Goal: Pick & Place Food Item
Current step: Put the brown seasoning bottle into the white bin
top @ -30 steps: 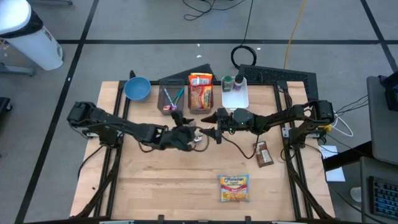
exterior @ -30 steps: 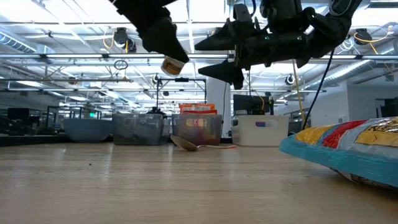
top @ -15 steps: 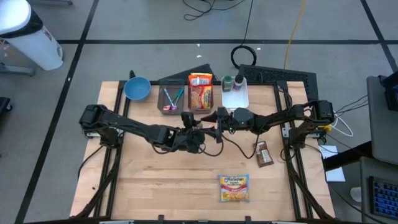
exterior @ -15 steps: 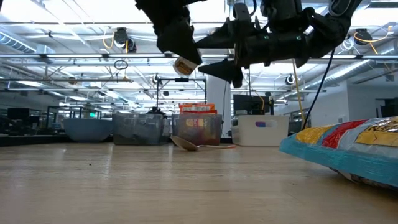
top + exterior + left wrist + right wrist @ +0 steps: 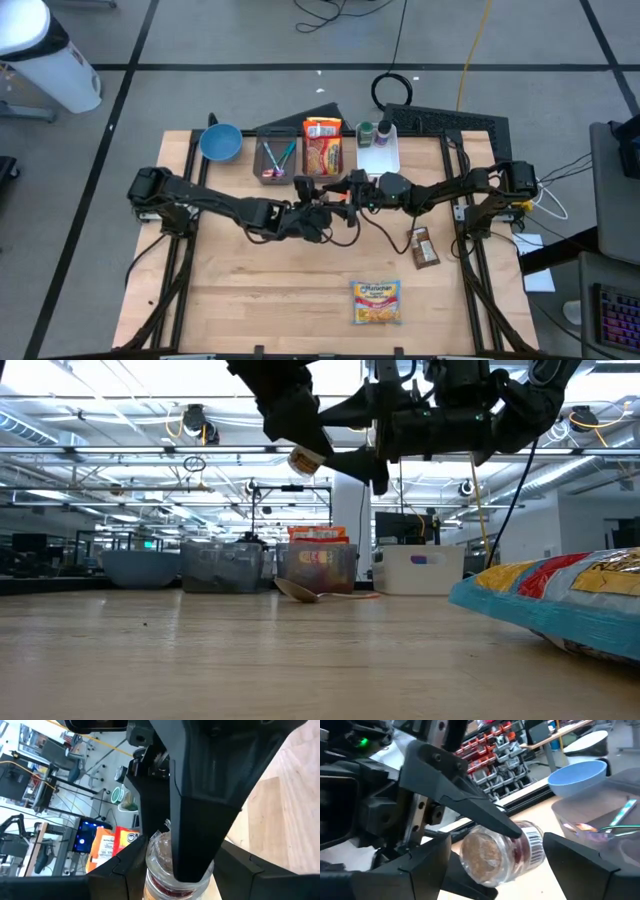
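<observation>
Your left gripper (image 5: 322, 212) has its jaws clamped on the small jar (image 5: 501, 851), high over the worktop (image 5: 250, 290) centre. Its long axis lies crosswise between the right gripper (image 5: 345, 190) jaws, spread wide.

jar (image 5: 497, 851) between both claws above table (image 5: 250, 300), bins (image 5: 322, 152) behind
</observation>
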Controlling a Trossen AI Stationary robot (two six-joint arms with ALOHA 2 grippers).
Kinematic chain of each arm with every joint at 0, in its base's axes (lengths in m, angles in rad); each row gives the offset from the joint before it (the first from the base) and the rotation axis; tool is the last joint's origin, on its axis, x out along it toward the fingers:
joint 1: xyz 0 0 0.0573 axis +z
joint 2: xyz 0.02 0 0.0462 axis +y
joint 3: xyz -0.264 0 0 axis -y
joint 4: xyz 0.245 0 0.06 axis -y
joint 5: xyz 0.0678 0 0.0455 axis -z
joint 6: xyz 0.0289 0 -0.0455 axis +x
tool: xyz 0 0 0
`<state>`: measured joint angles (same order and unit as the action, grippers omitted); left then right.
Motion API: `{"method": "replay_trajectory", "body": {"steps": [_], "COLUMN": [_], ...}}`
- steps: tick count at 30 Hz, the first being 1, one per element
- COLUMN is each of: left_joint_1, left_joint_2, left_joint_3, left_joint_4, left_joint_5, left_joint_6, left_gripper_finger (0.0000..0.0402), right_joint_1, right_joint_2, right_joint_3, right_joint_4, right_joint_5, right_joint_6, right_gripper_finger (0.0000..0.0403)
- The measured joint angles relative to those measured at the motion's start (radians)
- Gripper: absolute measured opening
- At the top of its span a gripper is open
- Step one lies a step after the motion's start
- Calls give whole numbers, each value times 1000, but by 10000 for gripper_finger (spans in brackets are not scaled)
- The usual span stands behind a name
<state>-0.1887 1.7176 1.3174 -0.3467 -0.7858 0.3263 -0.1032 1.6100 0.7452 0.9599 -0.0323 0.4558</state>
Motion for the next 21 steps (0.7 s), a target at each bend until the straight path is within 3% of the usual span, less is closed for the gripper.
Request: {"method": "replay_trajectory", "body": {"steps": [21], "left_joint_1": [13], "left_joint_2": [0], "left_joint_3": [-1], "left_joint_4": [76], "left_joint_5": [15], "left_joint_6": [72], "left_gripper_finger": [188], "right_joint_1": [-1], "right_joint_2": [0], "right_joint_3": [1], "right_joint_4": [-8], "right_joint_5": [62], "right_joint_6": [-7], "right_gripper_finger": [307]}}
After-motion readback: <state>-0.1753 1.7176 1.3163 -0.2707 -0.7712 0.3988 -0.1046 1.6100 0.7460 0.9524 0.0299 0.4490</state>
